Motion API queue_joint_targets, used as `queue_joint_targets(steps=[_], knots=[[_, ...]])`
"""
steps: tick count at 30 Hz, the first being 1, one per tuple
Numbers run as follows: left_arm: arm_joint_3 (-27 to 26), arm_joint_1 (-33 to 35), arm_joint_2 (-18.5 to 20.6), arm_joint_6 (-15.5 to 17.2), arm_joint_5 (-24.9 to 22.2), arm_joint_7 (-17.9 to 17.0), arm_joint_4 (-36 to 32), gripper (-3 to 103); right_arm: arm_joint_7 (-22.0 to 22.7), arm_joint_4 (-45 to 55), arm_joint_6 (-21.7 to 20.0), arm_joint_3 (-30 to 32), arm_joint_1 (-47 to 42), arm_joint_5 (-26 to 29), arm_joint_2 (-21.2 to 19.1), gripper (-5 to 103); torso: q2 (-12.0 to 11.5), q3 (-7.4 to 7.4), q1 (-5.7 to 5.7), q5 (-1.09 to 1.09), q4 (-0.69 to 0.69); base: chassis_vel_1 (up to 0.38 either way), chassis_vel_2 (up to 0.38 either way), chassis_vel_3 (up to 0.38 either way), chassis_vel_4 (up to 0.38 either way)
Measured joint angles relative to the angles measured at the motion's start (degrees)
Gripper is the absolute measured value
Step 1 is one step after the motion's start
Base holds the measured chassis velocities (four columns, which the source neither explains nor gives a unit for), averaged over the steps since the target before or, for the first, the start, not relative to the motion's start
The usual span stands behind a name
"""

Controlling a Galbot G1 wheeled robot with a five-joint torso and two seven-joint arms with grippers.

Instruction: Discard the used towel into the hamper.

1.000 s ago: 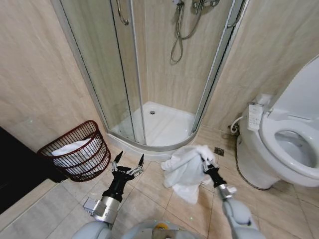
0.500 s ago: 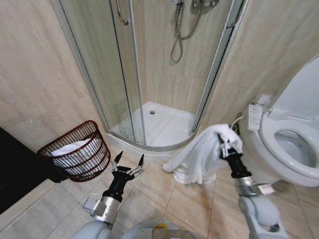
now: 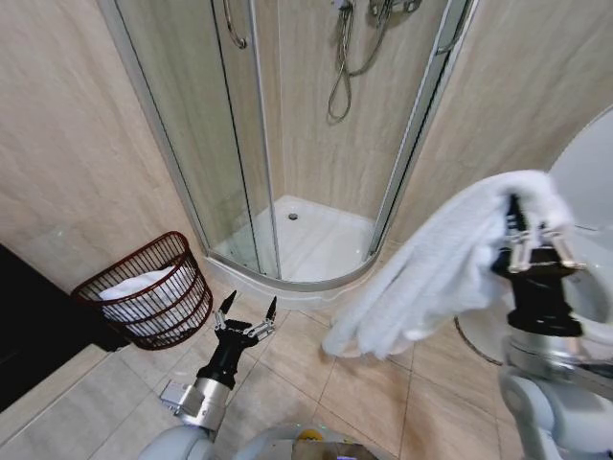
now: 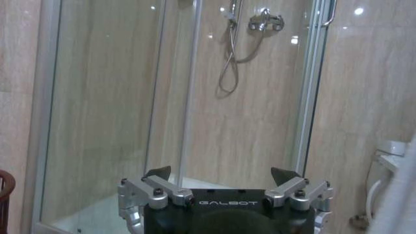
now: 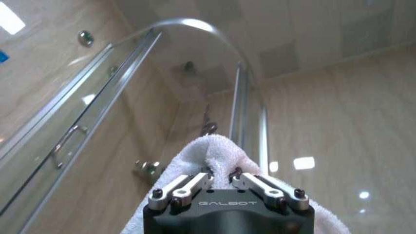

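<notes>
A white towel [image 3: 436, 273] hangs in folds from my right gripper [image 3: 525, 216], which is shut on its top edge, raised high at the right in front of the toilet. In the right wrist view the towel [image 5: 211, 153] bunches between the closed fingers. The hamper [image 3: 153, 292], a dark red-brown wire basket with white cloth inside, stands on the floor at the left against the wall. My left gripper [image 3: 247, 309] sits open in mid-air, well above the floor, just right of the hamper and apart from it; its fingertips [image 4: 158, 172] spread wide in the left wrist view.
A curved glass shower cabin [image 3: 287, 144] with a white tray fills the corner ahead. A white toilet [image 3: 584, 192] stands at the right behind the towel. A dark cabinet [image 3: 34, 326] is at the left. Tiled floor [image 3: 297, 364] lies between hamper and towel.
My right gripper has lifted the towel up and to the right, off the floor, and it now hangs free. The left arm has stayed still.
</notes>
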Motion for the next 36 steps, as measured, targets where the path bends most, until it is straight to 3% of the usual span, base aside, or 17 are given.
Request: queue_joint_targets(steps=[10,24,36], knots=[[0.00,0.00,0.00,0.00,0.00,0.00,0.00,100,3.46,1.87,-3.37,4.61,-1.85,2.48,1.66,9,0.00,0.00,0.00,0.00,0.00,0.000,0.000,0.000,0.000],[0.00,0.00,0.00,0.00,0.00,0.00,0.00,100,4.55,1.64,-3.62,5.83,-2.92,2.70,2.35,9,0.19,0.14,0.01,0.00,0.00,0.000,0.000,0.000,0.000],[0.00,0.00,0.00,0.00,0.00,0.00,0.00,100,4.63,1.54,-2.53,5.75,-2.93,2.61,2.38,9,2.69,2.04,0.60,-0.01,0.00,0.000,0.000,0.000,0.000]])
